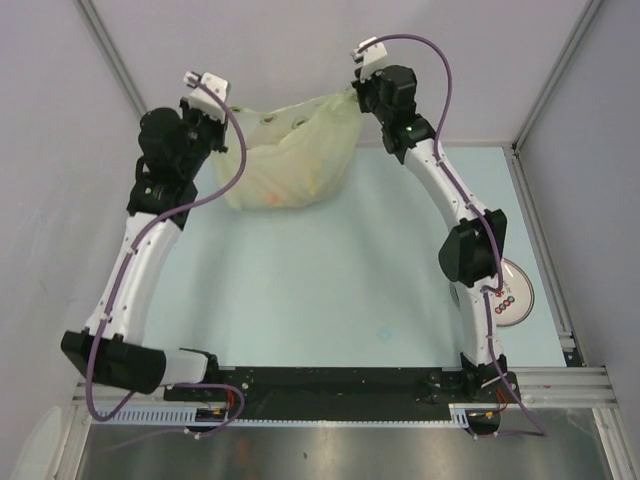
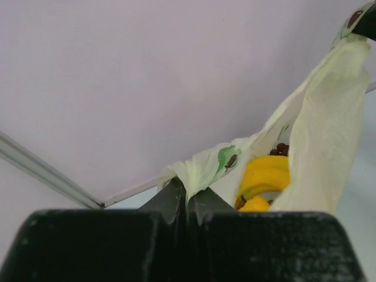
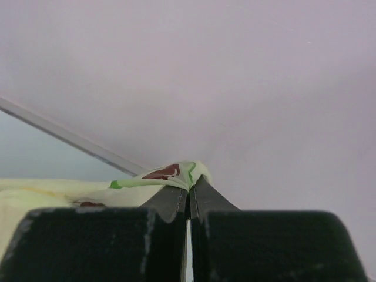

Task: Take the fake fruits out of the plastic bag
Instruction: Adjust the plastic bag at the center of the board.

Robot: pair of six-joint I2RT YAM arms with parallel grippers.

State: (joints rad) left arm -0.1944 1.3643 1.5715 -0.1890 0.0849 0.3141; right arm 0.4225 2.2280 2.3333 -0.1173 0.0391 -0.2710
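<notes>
Bag [image 1: 290, 160] corners between both fingers [image 2: 170, 202]

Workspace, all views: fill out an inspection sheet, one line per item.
Surface: pale blue table, no spills seen.
Job's things: plastic bag stretched between both hands at the far edge; banana bunch and dark grapes inside it.
Clutter: white plate at the right edge, partly behind the right arm.
Hands: left hand shut on the bag's rim; right hand shut on the opposite rim.
Cables: purple cables loop along both arms.
Surroundings: grey walls.
</notes>
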